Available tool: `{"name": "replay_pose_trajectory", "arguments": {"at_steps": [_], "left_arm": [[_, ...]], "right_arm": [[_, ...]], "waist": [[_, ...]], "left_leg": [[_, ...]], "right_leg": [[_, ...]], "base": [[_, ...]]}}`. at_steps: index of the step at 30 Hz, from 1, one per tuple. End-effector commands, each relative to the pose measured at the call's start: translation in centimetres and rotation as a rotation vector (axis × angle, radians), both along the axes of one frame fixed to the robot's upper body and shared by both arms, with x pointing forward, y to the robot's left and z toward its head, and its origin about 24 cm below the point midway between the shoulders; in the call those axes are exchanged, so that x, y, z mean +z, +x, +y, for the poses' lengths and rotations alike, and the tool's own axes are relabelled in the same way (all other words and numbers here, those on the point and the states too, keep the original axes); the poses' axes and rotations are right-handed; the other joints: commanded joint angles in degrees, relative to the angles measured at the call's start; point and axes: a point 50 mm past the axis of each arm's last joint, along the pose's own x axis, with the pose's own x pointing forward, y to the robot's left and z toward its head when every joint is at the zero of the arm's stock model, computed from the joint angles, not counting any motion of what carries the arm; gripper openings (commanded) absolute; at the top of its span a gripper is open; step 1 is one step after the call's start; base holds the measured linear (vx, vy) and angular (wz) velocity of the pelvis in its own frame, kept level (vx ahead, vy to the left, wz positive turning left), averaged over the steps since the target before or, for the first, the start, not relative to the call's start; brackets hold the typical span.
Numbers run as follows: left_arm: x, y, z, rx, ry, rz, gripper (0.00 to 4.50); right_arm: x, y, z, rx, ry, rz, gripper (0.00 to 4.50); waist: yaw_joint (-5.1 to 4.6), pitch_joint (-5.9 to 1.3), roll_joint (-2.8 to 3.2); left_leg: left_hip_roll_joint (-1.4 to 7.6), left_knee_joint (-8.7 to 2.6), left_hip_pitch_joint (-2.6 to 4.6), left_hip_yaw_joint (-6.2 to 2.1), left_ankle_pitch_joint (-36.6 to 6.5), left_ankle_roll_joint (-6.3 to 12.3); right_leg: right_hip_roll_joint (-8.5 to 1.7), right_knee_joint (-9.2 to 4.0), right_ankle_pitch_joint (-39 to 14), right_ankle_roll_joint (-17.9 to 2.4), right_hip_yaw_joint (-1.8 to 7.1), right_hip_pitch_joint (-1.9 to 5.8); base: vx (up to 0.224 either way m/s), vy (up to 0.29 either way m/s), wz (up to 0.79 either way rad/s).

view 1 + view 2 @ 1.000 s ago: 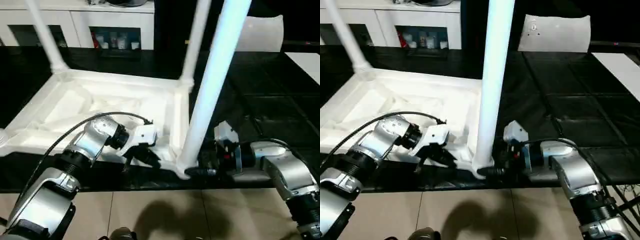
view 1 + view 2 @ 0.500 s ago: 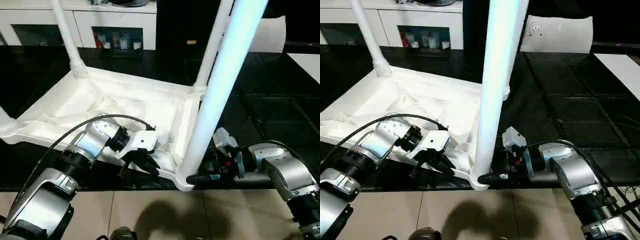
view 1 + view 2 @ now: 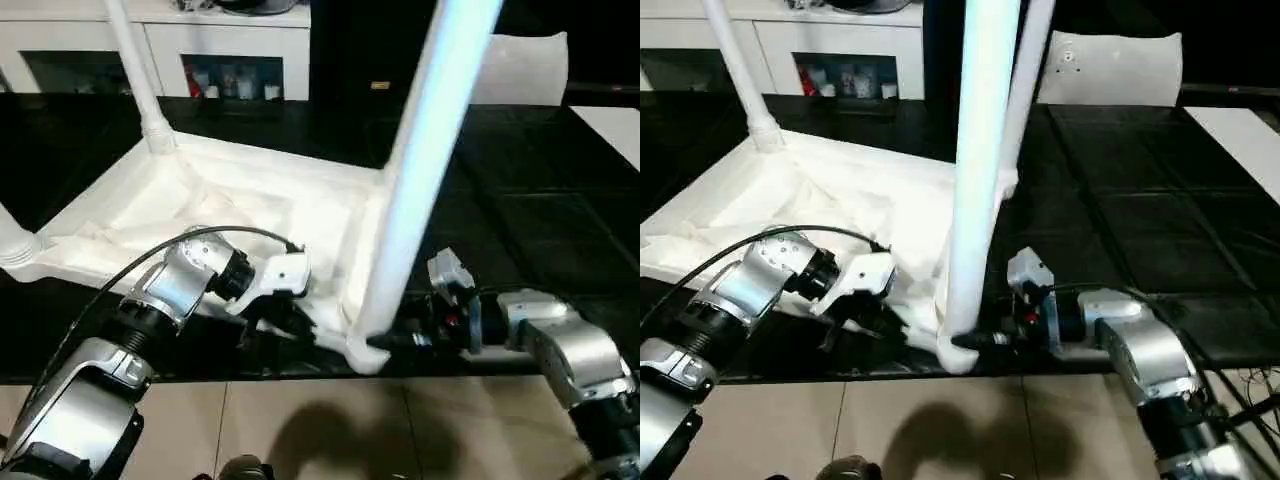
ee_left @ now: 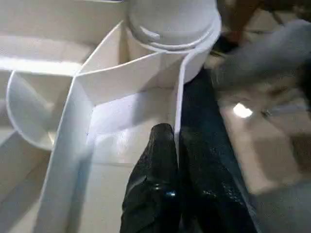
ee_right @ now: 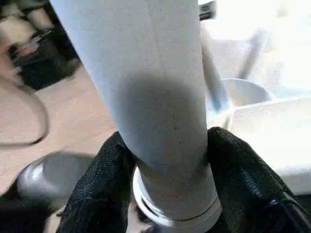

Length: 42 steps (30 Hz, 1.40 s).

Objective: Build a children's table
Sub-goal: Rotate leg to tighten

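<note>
The left gripper [image 4: 176, 141] has its jaws pinched tight on the thin raised rim of the tabletop [image 3: 250, 205], one finger [image 4: 158, 160] inside the rim and the other outside it, close to the near-right corner socket. The right gripper [image 5: 167, 160] has its jaws nearly closed, one black finger [image 5: 104, 179] on each side of the near leg [image 3: 425, 160], clasping it low down just above the collar where it enters that socket.

The tabletop lies upside down, ribbed underside up, on the black surface [image 3: 540, 230], its near-right corner at the surface's front edge and slightly past it, over the tiled floor [image 3: 300, 430]. The near leg stands up from that corner, leaning a little to the right. Another leg [image 3: 135, 75] rises from the far-left corner socket, a third [image 3: 1025, 80] from the far-right corner, and the base of a fourth [image 3: 15, 245] shows at the near-left corner.

A white panel with small holes [image 3: 1110, 68] stands at the surface's far right. No readable writing or brand marks can be made out.
</note>
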Motion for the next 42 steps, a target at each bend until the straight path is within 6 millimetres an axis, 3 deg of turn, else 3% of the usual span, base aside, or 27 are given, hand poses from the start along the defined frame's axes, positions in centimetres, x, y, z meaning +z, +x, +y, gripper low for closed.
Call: {"name": "replay_pose_trajectory", "arguments": {"at_steps": [1,3,5,8,9,10,14,15,16,18,24,29,32,35,37,38,42], "left_arm": [[0.7,0.6,-2.7,0.084,-0.108,-0.042,0.0],[0.7,1.2,-3.3,0.183,-0.13,-0.052,0.0],[0.7,1.8,-3.8,0.276,-0.148,-0.059,0.0],[1.0,2.8,-4.4,0.446,-0.182,-0.073,0.0],[1.2,3.3,-4.9,0.544,-0.197,-0.081,0.0],[1.3,3.4,-5.0,0.557,-0.199,-0.083,0.0],[1.8,3.7,-5.9,0.632,-0.216,-0.106,0.0],[1.9,3.6,-6.1,0.608,-0.213,-0.112,0.0],[1.9,3.6,-6.1,0.606,-0.212,-0.113,0.0],[1.9,3.6,-6.2,0.597,-0.207,-0.114,0.0],[1.4,3.0,-4.9,0.441,-0.155,-0.155,0.0],[1.3,2.2,-3.6,0.299,-0.135,-0.146,0.0],[1.1,1.4,-2.8,0.153,-0.101,-0.134,0.0],[0.9,0.8,-2.0,0.022,-0.067,-0.117,0.0],[1.1,0.5,-1.9,-0.032,-0.065,-0.094,0.0],[1.2,0.4,-1.8,-0.055,-0.061,-0.085,0.0],[1.3,-0.1,-1.8,-0.156,-0.033,-0.063,0.0]], "right_arm": [[0.1,0.8,1.7,-0.098,0.016,-0.048,2.0],[-0.5,1.5,2.0,-0.212,-0.006,-0.046,1.99],[-0.9,2.1,2.3,-0.295,-0.026,-0.032,1.95],[-1.4,2.8,3.0,-0.429,-0.044,0.007,1.95],[-1.5,3.5,3.5,-0.541,-0.051,0.04,1.94],[-1.5,3.6,3.6,-0.556,-0.052,0.045,1.93],[-1.2,4.6,4.9,-0.659,-0.056,0.045,1.93],[-0.9,4.6,5.5,-0.644,-0.027,0.025,1.93],[-0.8,4.6,5.5,-0.643,-0.024,0.023,2.28],[-0.7,4.6,5.6,-0.639,-0.013,0.016,2.49],[0.4,4.3,4.0,-0.596,0.035,-0.06,3.06],[0.8,3.4,2.3,-0.459,0.02,-0.121,3.57],[1.2,2.7,1.1,-0.332,0.01,-0.148,3.78],[1.7,2.1,0.0,-0.215,-0.005,-0.152,4.06],[1.9,1.7,-0.4,-0.139,-0.015,-0.138,4.14],[1.9,1.4,-0.6,-0.098,-0.022,-0.126,4.35],[2.0,0.6,-1.2,0.049,-0.036,-0.089,4.44]], "waist": [[-0.63,-3.79,-0.31],[-1.35,-3.85,-0.45],[-2.25,-3.94,-0.42],[-3.1,-4.11,-0.49],[-3.1,-4.15,-0.45],[-3.31,-4.11,-0.07],[-3.39,-4.32,0.04],[-3.38,-4.38,0.06],[-3.36,-4.39,-0.03],[-3.4,-4.34,0.02],[-3.44,-4.23,0.24],[-3.18,-4.22,0.31],[-2.69,-4.03,0.44],[-2.25,-4.03,0.47],[-1.26,-4.07,0.59],[-0.89,-4.04,0.45],[-0.19,-4.1,0.28]], "left_leg": [[2.16,-4.5,1.34,-0.69,-13.55,-0.7],[2.04,-4.63,1.11,-0.88,-13.51,-1.02],[1.85,-4.47,1.03,-0.75,-12.71,-0.99],[1.55,-4.01,0.77,-0.53,-9.91,0.95],[1.55,-4.03,0.77,-0.59,-9.58,1.08],[1.51,-3.94,0.8,-0.47,-9.4,1.09],[1.58,-4.04,0.85,-0.66,-8.56,0.84],[1.58,-4.04,0.84,-0.68,-8.3,1.04],[1.6,-4.04,0.8,-0.66,-7.93,1.5],[1.63,-4.04,0.86,-0.6,-7.82,1.99],[1.76,-4.2,0.99,-0.66,-9.88,1.74],[1.91,-4.08,0.98,-0.52,-9.3,2.49],[2.11,-4.27,1.22,-0.55,-11.4,2.03],[2.28,-4.32,1.54,-0.53,-12.63,1.73],[2.45,-4.29,1.66,-0.42,-11.84,1.82],[2.5,-4.28,1.61,-0.35,-11.78,1.9],[2.47,-4.23,1.49,-0.37,-11.97,1.99]], "right_leg": [[-4.39,-4.5,-16.34,-11.79,2.0,2.14],[-4.41,-4.63,-17.1,-10.99,1.94,2.44],[-4.18,-4.52,-15.09,-11.64,1.93,2.31],[-4.02,-4.36,-10.89,-12.78,2.01,2.64],[-4.03,-4.43,-10.64,-12.96,1.95,2.67],[-3.82,-4.45,-9.84,-13.23,2.03,2.5],[-3.79,-4.28,-7.14,-13.38,1.96,2.82],[-3.81,-4.21,-6.22,-13.48,1.96,2.93],[-3.84,-4.13,-4.91,-13.57,1.97,3.02],[-3.82,-4.1,-3.7,-13.92,1.98,3.05],[-3.88,-4.37,-5.68,-13.57,2.05,3.12],[-3.88,-3.99,-2.51,-14.38,2.11,3.17],[-4.01,-4.33,-6.37,-13.99,2.15,3.0],[-3.99,-4.43,-7.09,-13.98,2.14,2.72],[-3.93,-4.13,-5.94,-14.37,2.08,2.69],[-4.0,-4.0,-5.57,-14.6,2.09,2.66],[-4.22,-4.03,-6.97,-14.51,1.98,2.8]], "base": [[0.0,0.0,0.0],[0.0,0.0,0.0],[0.0,0.0,0.0],[0.0,0.0,0.0],[0.0,0.0,0.0],[0.0,0.0,0.0],[0.0,0.0,0.0],[0.0,0.0,0.0],[0.0,0.0,0.0],[0.0,0.0,0.0],[0.0,0.0,0.0],[0.0,0.0,0.0],[0.0,0.0,0.0],[0.0,0.0,0.0],[0.0,0.0,0.0],[0.0,0.0,0.0],[0.0,0.0,0.0]]}}
